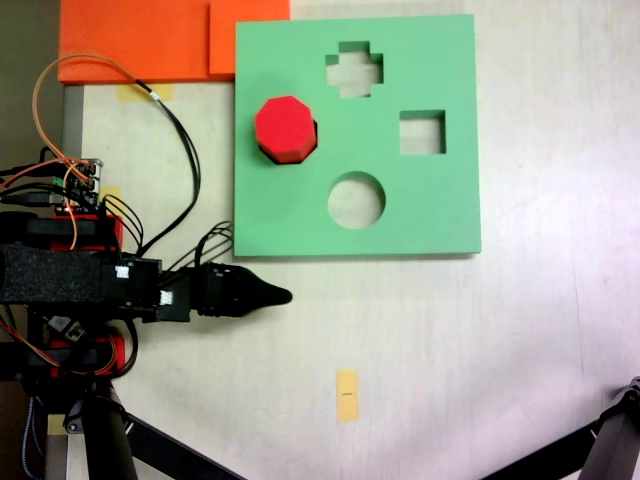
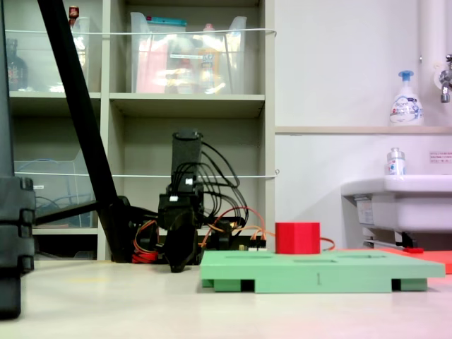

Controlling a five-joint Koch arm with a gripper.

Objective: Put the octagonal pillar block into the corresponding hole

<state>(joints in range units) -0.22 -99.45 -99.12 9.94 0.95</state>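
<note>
Green board [image 1: 440,210] lies on the table [image 1: 450,350] | red block [image 1: 285,127] with eight sides stands up in its hole [image 1: 312,135] | my tool [image 1: 278,295] rests low beside the board, holds nothing, can't tell if open.

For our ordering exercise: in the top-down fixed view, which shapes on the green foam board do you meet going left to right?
Red octagonal foam block → cross-shaped cut-out and round cut-out, roughly level → square cut-out.
</note>
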